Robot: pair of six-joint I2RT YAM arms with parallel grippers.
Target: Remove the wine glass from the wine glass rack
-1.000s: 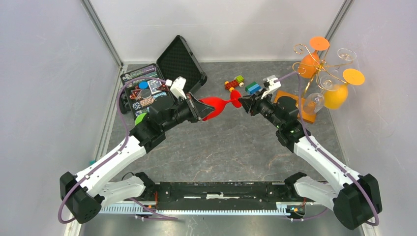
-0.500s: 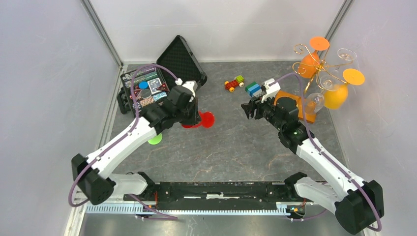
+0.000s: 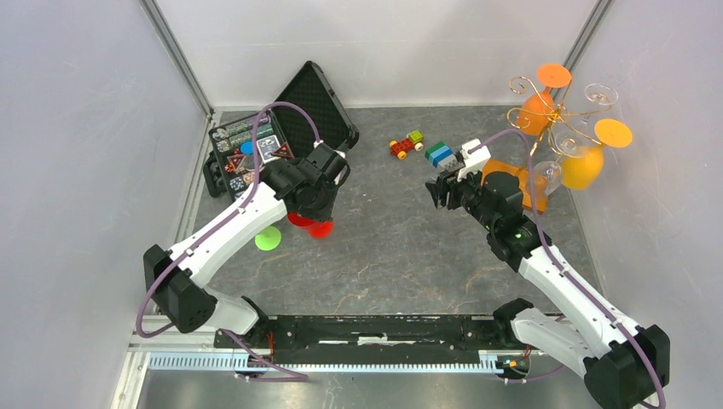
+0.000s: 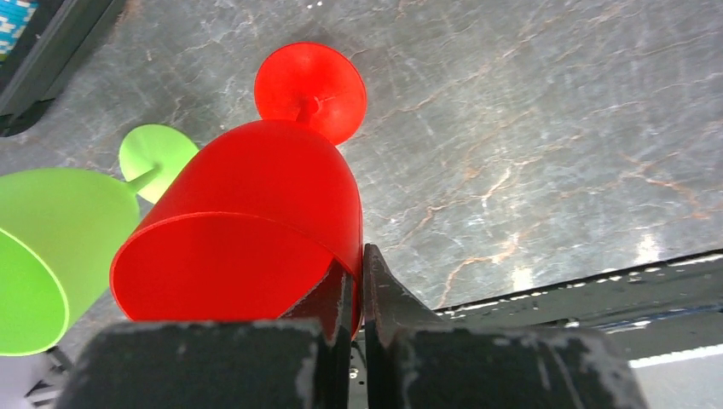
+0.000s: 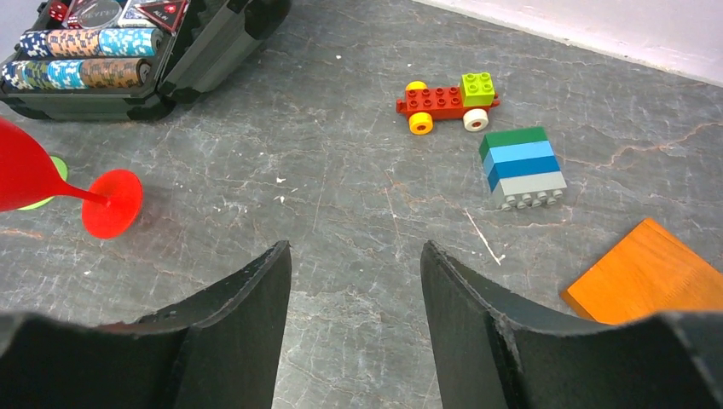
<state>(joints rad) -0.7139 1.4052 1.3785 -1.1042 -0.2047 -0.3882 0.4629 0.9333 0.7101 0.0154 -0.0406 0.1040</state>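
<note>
Your left gripper (image 4: pixel 356 290) is pinching the rim of the red wine glass (image 4: pixel 247 221): 1 finger inside the bowl, 1 outside, wall clamped between them. The glass is off the rack, over the left-middle of the table (image 3: pixel 384 256), and hangs tilted with the bowl up at the gripper and the foot down. I can't tell whether the foot touches the surface.

A green wine glass (image 4: pixel 51 247) sits just beside it on its left in the left wrist view, tilted the same way.

Your right gripper (image 5: pixel 355 281) has its jaws spread with nothing between them. It hangs over bare table, near a toy brick car (image 5: pixel 443 100) and a stacked block of green, blue and grey bricks (image 5: pixel 522 166).

The wine glass rack (image 3: pixel 558 115) stands at the far right. 2 orange glasses (image 3: pixel 535 109) and 2 clear glasses (image 3: pixel 601 92) hang on its gold arms. A corner of its wooden base shows in the right wrist view.

The black case (image 3: pixel 311 102) lies open at the far left with its lid propped up. Its tray holds rows of poker chips (image 5: pixel 85 43) and some cards.
</note>
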